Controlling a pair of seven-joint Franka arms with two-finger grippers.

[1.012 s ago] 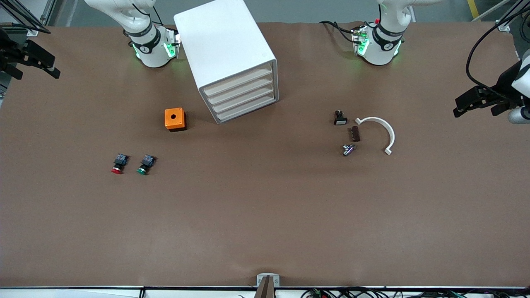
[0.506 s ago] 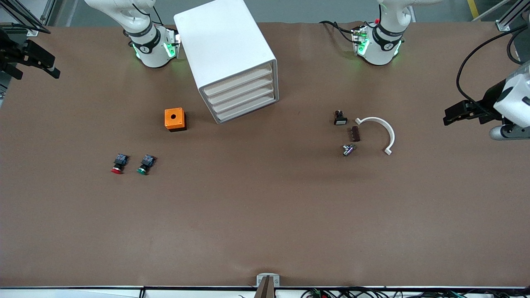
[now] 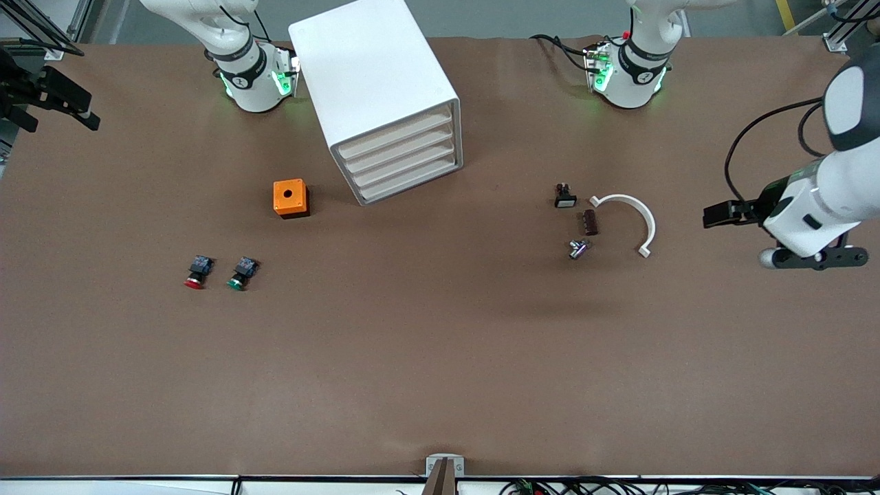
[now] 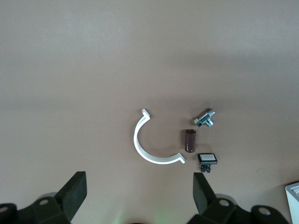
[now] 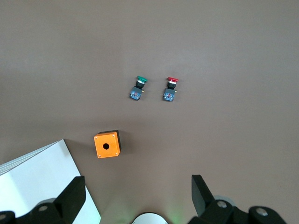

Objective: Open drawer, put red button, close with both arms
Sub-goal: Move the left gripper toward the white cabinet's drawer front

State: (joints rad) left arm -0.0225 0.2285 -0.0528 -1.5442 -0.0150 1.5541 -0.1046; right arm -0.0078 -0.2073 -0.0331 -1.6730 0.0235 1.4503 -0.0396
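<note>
All four drawers of the cabinet (image 3: 385, 103) were shut; task not started. The drawer (image 3: 397, 135) to open sat in the cabinet's cream-fronted stack, facing the front camera at an angle. The red button (image 3: 196, 272) lay on the surface toward the right arm's end, just beside the green button (image 3: 240, 273), nearer the camera than the orange box (image 3: 291, 198).

Left gripper (image 4: 139, 196) hung over the surface at the left arm's end, near the white curved clip (image 3: 629, 220), jaws wide, nothing held. Right gripper (image 5: 138, 196) hung off the surface edge at the right arm's end, jaws wide and empty; that arm waited.

Step in hand: reach for the drawer. Best to approach square to the tilted front, hook one front only, and pull straight along the cabinet's axis so the box doesn't slide. Later, pick red cap, not green.
</note>
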